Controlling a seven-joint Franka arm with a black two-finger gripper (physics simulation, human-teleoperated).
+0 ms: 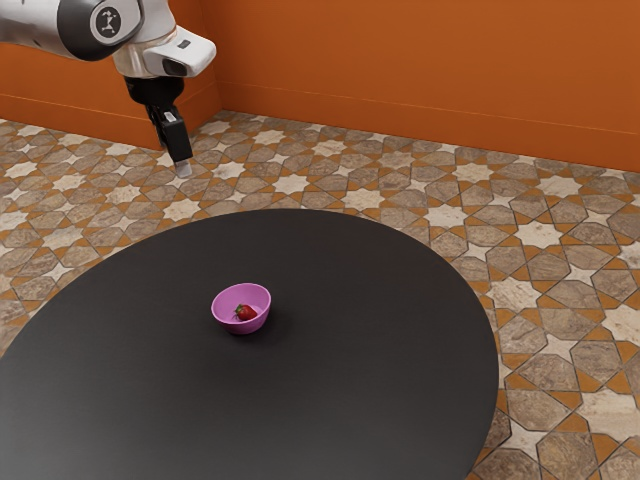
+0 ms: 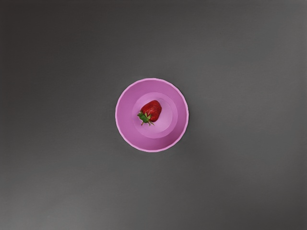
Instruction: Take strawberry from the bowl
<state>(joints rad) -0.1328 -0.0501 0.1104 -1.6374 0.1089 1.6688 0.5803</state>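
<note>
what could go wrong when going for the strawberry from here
The strawberry sits low inside the pink bowl, so a descent slightly off line could bump the rim. The bowl stands loose-looking on the black table; a nudge might slide or tip it. The strawberry's leafy cap is at one end, and a grasp there could slip.

Counting 1 robot arm w/ 1 gripper at its end. Below gripper & well apart, seeing 1 pink bowl w/ 1 strawberry inside. Also noting 1 blk table & 1 tiled floor, both lower than gripper.
</note>
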